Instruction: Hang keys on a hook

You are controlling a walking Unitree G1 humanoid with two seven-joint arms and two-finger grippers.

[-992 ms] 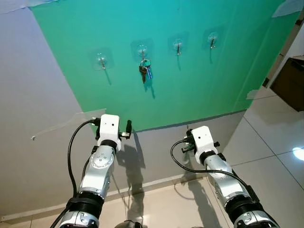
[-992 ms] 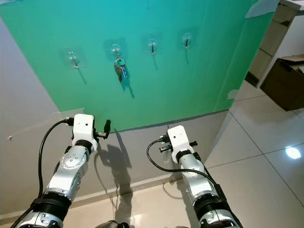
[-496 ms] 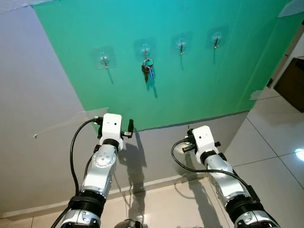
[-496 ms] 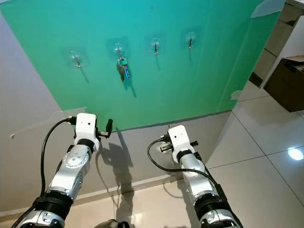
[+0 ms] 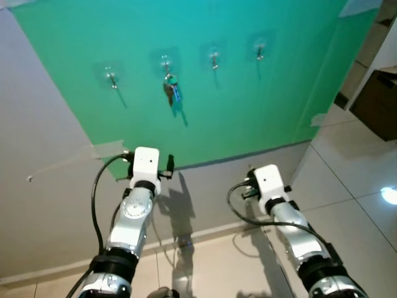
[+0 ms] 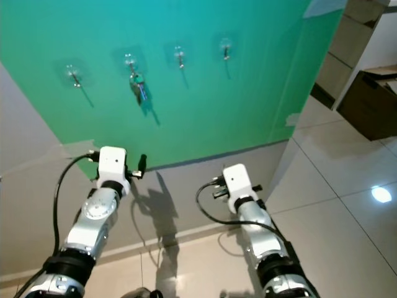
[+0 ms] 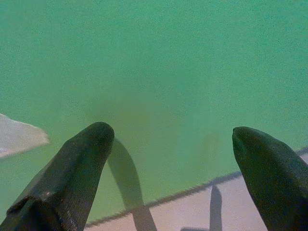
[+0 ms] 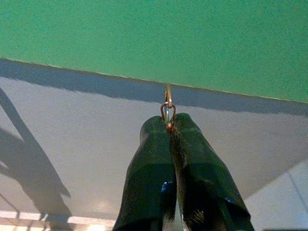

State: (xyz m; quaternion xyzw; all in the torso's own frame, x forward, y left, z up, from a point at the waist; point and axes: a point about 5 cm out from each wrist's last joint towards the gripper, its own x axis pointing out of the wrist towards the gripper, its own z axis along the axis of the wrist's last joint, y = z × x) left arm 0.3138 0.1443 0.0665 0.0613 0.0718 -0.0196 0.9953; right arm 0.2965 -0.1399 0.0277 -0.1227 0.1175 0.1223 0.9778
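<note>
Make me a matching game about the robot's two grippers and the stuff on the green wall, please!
Things:
1. left gripper
2. right gripper
3. bunch of keys
4. rightmost hook

States or places:
A. bare, nothing hanging on it
B. shut, pinching a small metal ring
C. fingers wide apart, holding nothing
D. hanging on the second hook from the left

Pairs: 1-C, 2-B, 3-D, 4-A
</note>
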